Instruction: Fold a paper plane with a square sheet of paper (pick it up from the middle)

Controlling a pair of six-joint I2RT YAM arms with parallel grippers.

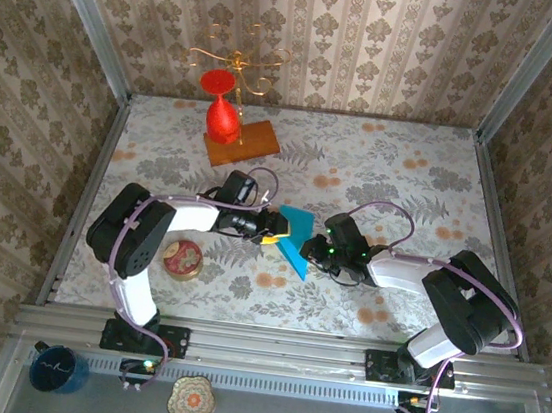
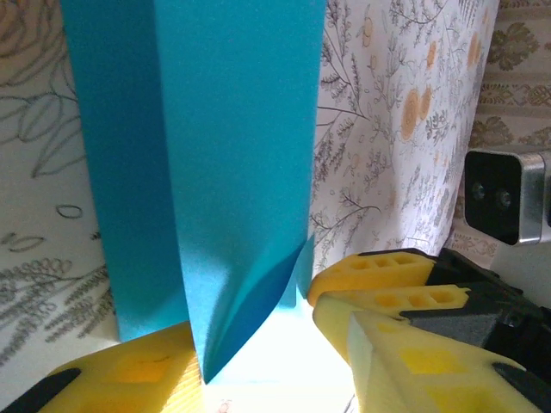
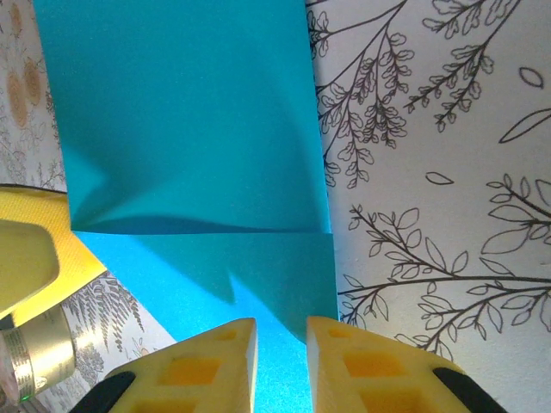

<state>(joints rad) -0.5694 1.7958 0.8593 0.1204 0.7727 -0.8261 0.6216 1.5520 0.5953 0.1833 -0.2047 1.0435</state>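
The square sheet of paper (image 1: 294, 237) is teal-blue and creased, with a flap folded over. It sits at mid-table between both grippers. My left gripper (image 1: 273, 229) meets it from the left. In the left wrist view the folded paper (image 2: 232, 155) stands up between the yellow fingers (image 2: 387, 284), its lower fold against the left one, and the left gripper (image 2: 258, 335) has its jaws well apart. My right gripper (image 1: 316, 249) comes from the right. Its fingers (image 3: 207, 361) stand a narrow gap apart over the paper's near edge (image 3: 189, 120), teal showing through the right gripper (image 3: 281, 331).
A red glass (image 1: 222, 117) stands on an orange wooden block (image 1: 244, 142) at the back, with a gold wire stand (image 1: 235, 61) behind. A round tin (image 1: 184, 259) lies by the left arm. A blue mug (image 1: 59, 369) and another tin (image 1: 192, 398) sit below the rail.
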